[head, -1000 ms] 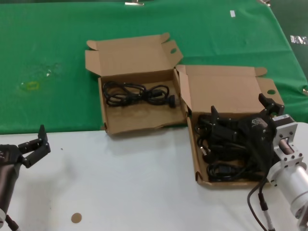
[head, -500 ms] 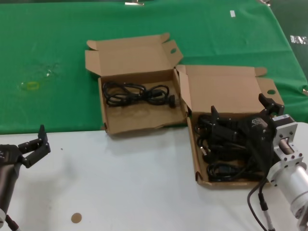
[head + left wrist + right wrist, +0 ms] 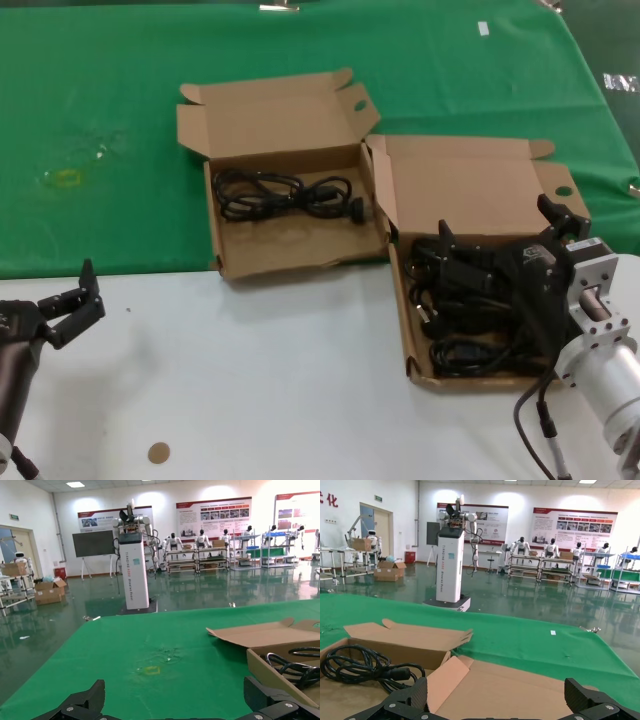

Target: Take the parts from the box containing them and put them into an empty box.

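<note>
Little legible writing, all of it in the hall behind the bench

In the right wrist view, large red Chinese characters [image 3: 330,500] stand on the white wall at the picture's edge; the one fully in view looks like 化. The white column [image 3: 134,565] bears a line of dark vertical lettering down its front, too small to read. The wall posters [image 3: 212,512] have red heading bars and blocks of text, and a small green sign [image 3: 379,498] sits above the doorway; neither can be read.
</note>
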Tool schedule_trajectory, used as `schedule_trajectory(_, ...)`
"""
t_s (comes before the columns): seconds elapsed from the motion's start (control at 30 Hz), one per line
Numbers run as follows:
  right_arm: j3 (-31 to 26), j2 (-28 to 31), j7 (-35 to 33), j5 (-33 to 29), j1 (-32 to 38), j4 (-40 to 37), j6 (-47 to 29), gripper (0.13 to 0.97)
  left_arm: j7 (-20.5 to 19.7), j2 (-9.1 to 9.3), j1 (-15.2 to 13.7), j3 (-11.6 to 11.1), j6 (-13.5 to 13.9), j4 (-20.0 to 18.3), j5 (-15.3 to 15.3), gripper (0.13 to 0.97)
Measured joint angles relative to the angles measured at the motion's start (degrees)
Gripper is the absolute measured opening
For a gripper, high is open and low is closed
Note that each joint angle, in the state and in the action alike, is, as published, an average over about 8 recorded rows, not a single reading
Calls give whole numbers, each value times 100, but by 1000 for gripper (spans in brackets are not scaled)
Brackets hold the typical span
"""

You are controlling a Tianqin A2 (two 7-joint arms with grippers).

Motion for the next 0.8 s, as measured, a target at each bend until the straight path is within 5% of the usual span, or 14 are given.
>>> schedule_trajectory(0.8, 0, 0, 0, 0, 0, 0, 0, 966, 0, 0, 0, 0, 0, 0, 0, 966)
